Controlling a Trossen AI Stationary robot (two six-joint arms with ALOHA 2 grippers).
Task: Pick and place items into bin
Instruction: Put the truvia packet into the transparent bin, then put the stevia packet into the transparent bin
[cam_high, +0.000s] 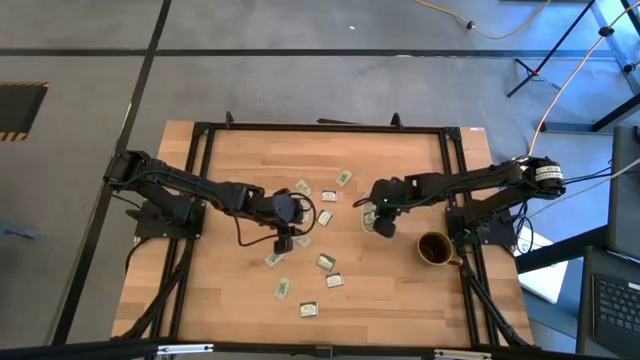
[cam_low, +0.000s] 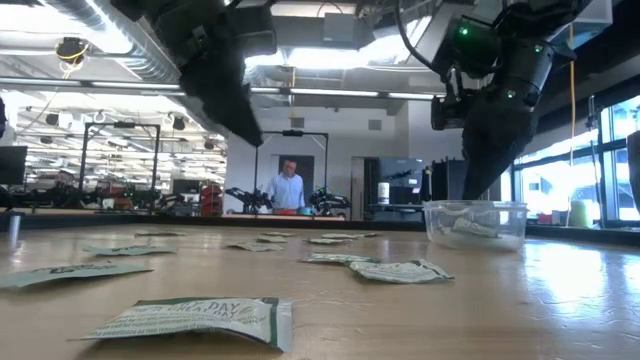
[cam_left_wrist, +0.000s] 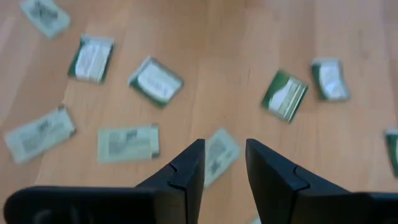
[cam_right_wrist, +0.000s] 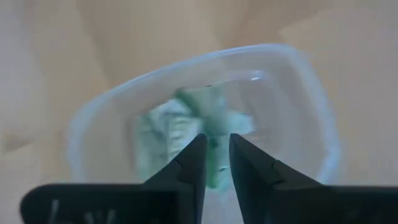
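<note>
Grey floor (cam_high: 300, 80) lies around the wooden table (cam_high: 400, 300). Ceiling lights (cam_low: 320, 55) shine; windows (cam_low: 545, 185) are bright; a person (cam_low: 288, 187) stands far behind.

Bright ceiling lights and window glare; both wrist views motion-blurred.

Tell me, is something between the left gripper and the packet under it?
Nothing visible is. The left gripper hangs open above a pale packet on the bare table, with only air between them. Other packets lie beside it, not over it.
</note>
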